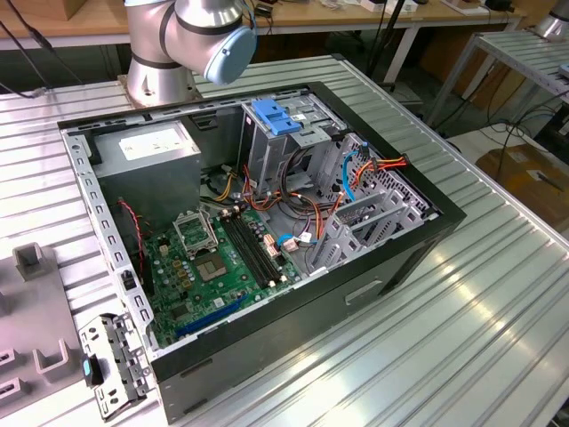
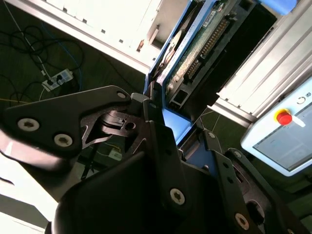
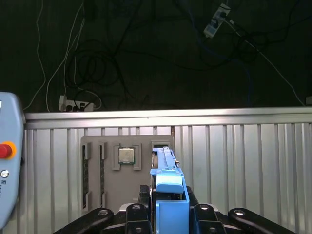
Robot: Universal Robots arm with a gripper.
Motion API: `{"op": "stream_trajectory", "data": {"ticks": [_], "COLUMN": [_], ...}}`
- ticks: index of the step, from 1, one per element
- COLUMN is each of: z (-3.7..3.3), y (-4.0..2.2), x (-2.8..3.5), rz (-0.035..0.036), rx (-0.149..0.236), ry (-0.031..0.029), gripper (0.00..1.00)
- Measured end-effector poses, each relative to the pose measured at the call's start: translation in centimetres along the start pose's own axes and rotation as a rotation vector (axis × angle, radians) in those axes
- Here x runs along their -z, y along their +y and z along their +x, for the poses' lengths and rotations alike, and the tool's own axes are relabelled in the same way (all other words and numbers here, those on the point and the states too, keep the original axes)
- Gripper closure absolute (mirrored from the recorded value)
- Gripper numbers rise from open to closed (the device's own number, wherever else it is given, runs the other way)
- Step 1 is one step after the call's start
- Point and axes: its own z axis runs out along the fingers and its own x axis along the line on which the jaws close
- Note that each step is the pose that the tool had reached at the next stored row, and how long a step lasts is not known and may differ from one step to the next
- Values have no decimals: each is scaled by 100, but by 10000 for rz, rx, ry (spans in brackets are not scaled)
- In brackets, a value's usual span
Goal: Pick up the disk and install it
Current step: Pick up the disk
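Exterior view: open case [image 1: 356,294] on tabletop [image 1: 462,347]; grey cage [image 1: 258,156] inside.
Second wrist view: gripper [image 2: 173,119] clamped on disk [image 2: 200,46]; we judge pick-up done, install pending.
First wrist view: disk edge-on above tray [image 3: 126,190]; we reckon seating needs the rails squared to the cage.

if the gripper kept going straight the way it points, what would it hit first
Probably the grey tray on the ribbed table: in the first wrist view the gripper, shut on the disk, aims at its edge, disk tip leading. Depth is unclear.
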Motion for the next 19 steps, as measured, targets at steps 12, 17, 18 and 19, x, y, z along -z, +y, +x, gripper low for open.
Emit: {"op": "stream_trajectory", "data": {"ticks": [12,17,18,19], "z": [2,3,4,4], "y": [3,5,6,6], "x": [77,120,138,149], "rz": [-51,-71,-81,-85], "rx": [1,2,3,2], "ry": [1,2,2,1], "gripper": [63,63,63,63]}}
